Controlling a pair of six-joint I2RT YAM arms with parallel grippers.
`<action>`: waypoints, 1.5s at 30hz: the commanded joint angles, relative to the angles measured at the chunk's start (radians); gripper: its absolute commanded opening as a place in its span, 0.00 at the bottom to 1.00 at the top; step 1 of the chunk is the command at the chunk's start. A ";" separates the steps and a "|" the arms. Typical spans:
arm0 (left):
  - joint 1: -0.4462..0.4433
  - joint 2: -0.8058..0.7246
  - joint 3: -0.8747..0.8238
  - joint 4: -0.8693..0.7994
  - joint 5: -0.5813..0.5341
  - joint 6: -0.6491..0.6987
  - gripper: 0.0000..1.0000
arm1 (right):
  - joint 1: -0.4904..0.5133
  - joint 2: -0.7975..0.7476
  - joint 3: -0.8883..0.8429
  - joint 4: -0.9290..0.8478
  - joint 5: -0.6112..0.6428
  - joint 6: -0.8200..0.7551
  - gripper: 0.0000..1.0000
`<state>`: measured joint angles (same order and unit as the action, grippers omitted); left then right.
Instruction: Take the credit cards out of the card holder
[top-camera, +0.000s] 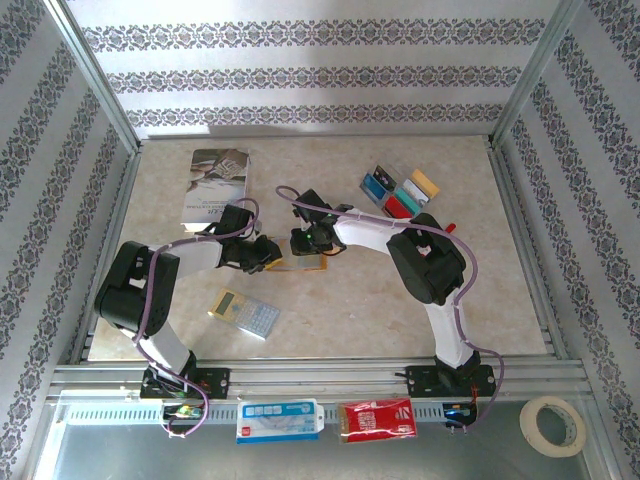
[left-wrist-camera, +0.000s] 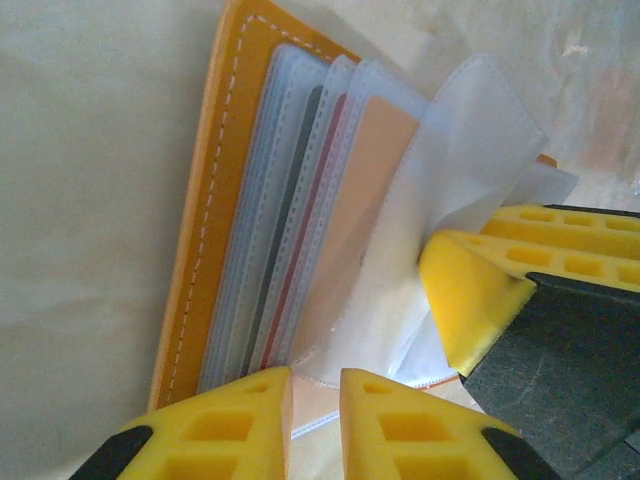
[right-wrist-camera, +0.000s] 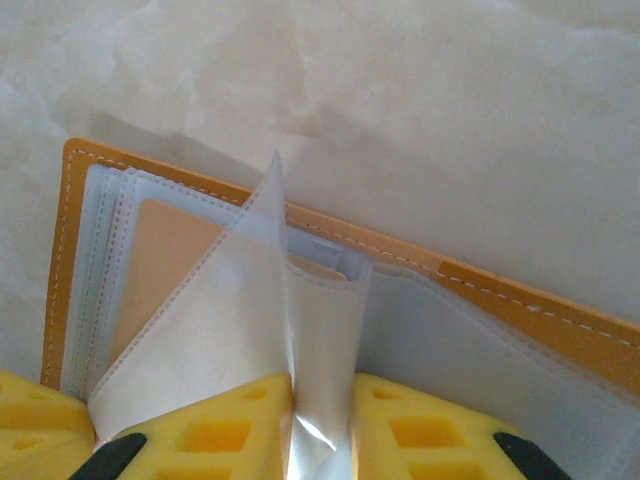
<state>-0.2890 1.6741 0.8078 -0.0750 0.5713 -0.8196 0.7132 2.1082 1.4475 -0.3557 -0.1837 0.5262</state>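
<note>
Card holder (top-camera: 305, 264), orange-tan with clear inner sleeves, lying open on the table (top-camera: 400, 300) at mid-frame in the top view, between the two grippers. Left gripper (left-wrist-camera: 315, 400): jaws nearly together, nothing held between them at the bottom of the left wrist view. Right gripper (right-wrist-camera: 320, 400): jaws closing on one clear sleeve (right-wrist-camera: 250, 300), raised off the stack as a tented flap. Credit cards (top-camera: 400, 190), several, lie fanned at the upper right of the top view, well apart from the holder. A tan card (left-wrist-camera: 355, 210) sits in a sleeve, and the dark and red edges beside it suggest more. Governing relation: in the right wrist view the tan card lies up and left of the right fingertips, partly under the raised flap. In the left wrist view its long axis runs with the stitched orange edge, lower left to upper right. The right gripper is nearer but occupied, so it would probably have to leave the sleeve and grip the card.
</note>
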 joint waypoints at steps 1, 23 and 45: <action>-0.021 -0.004 0.025 0.005 -0.021 0.002 0.21 | 0.000 0.005 -0.036 -0.031 -0.004 0.015 0.21; -0.044 0.022 0.063 0.004 -0.006 0.009 0.20 | -0.012 -0.006 -0.076 0.012 -0.024 0.027 0.19; -0.073 0.076 0.111 0.098 0.093 0.019 0.22 | -0.083 -0.303 -0.168 0.139 -0.100 0.065 0.31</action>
<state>-0.3279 1.7451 0.9016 -0.0216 0.6098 -0.7979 0.6464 1.8641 1.3193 -0.2516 -0.2893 0.5720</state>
